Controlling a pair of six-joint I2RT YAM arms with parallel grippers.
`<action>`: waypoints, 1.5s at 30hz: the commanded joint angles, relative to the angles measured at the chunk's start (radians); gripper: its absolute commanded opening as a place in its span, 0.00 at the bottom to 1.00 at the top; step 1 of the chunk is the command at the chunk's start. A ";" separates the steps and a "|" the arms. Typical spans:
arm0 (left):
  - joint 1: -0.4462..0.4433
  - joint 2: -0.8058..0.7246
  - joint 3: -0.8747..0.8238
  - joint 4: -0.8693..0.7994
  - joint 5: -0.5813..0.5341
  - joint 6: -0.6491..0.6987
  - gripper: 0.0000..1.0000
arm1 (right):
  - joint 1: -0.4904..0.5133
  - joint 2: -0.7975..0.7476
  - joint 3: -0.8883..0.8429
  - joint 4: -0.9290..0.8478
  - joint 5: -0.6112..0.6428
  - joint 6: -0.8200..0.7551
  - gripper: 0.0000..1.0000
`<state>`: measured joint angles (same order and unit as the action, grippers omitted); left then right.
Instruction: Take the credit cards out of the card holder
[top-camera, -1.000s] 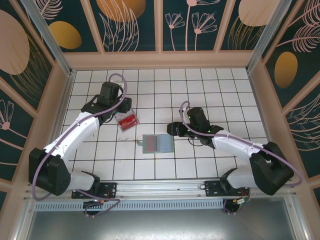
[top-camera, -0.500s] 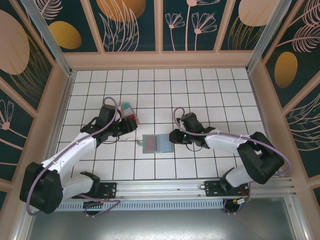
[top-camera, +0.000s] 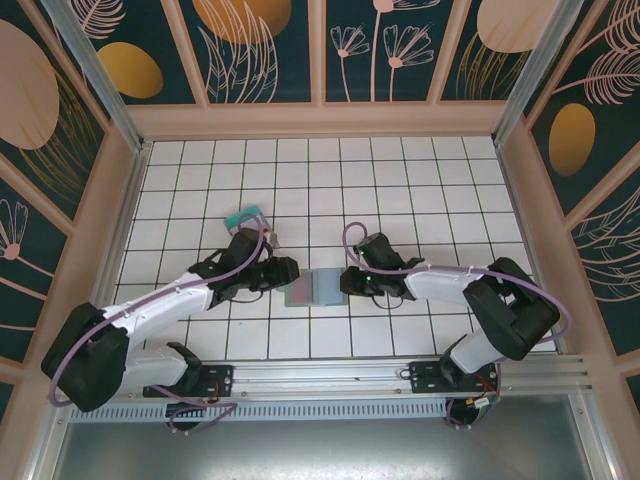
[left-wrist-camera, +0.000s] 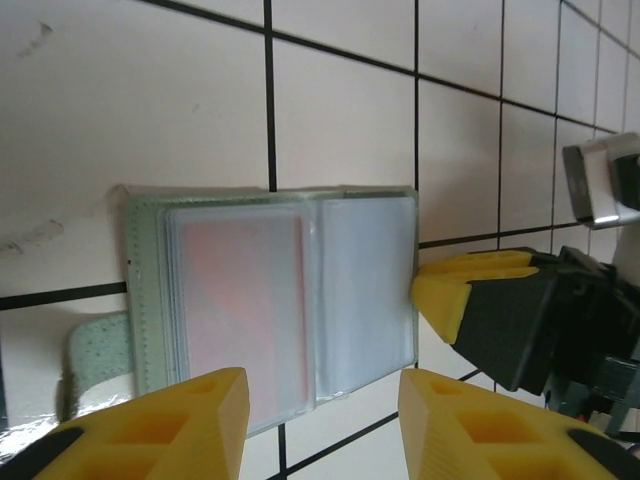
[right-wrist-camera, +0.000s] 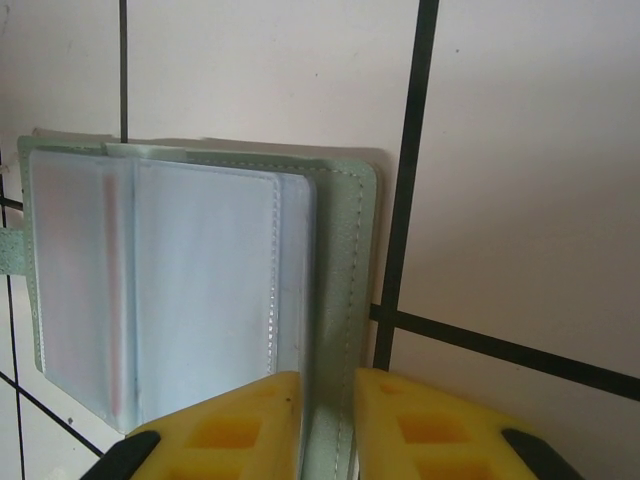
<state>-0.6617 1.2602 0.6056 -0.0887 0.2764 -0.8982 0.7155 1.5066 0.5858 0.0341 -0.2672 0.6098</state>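
**Left arm swinging over from the loose cards to the holder**

Compared with half a second ago, my left gripper (left-wrist-camera: 318, 410) is leaving the spot by the teal card (top-camera: 243, 216) and is now hanging right at the left end of the card holder (top-camera: 315, 287). My right gripper (right-wrist-camera: 328, 400) is closing the last gap onto the holder's right end. Holder itself is sitting where it was.

Left side: jaws are standing wide apart, gripping nothing. In the wrist view both yellow fingertips are sitting at the holder's near edge; can't tell if they're touching it.

Right side: jaws are nearly together, pinching the holder's green outer edge between them.

Holder is lying open and flat on the tiled table (top-camera: 400, 180), inside facing up, between my two grippers. A pinkish card (left-wrist-camera: 240, 305) is showing through the clear sleeve of the left half. Right half is looking pale blue-grey, and I can't tell whether a card is sitting in it. Strap tab (left-wrist-camera: 95, 350) is sticking out at the left end.

Teal card is lying on the tiles beyond my left arm, well apart from the holder and partly covered by the arm.
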 joint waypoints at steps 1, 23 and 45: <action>-0.017 0.049 0.006 0.024 -0.022 -0.020 0.44 | 0.012 0.016 -0.022 0.018 0.009 0.015 0.21; -0.041 0.218 -0.001 0.080 0.028 -0.005 0.44 | 0.016 0.030 -0.029 0.039 0.010 0.030 0.21; -0.052 0.235 0.042 0.149 0.126 0.000 0.59 | 0.018 0.044 -0.023 0.040 0.003 0.030 0.21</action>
<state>-0.7074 1.4803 0.6182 0.0494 0.3859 -0.9024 0.7219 1.5196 0.5732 0.0799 -0.2619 0.6353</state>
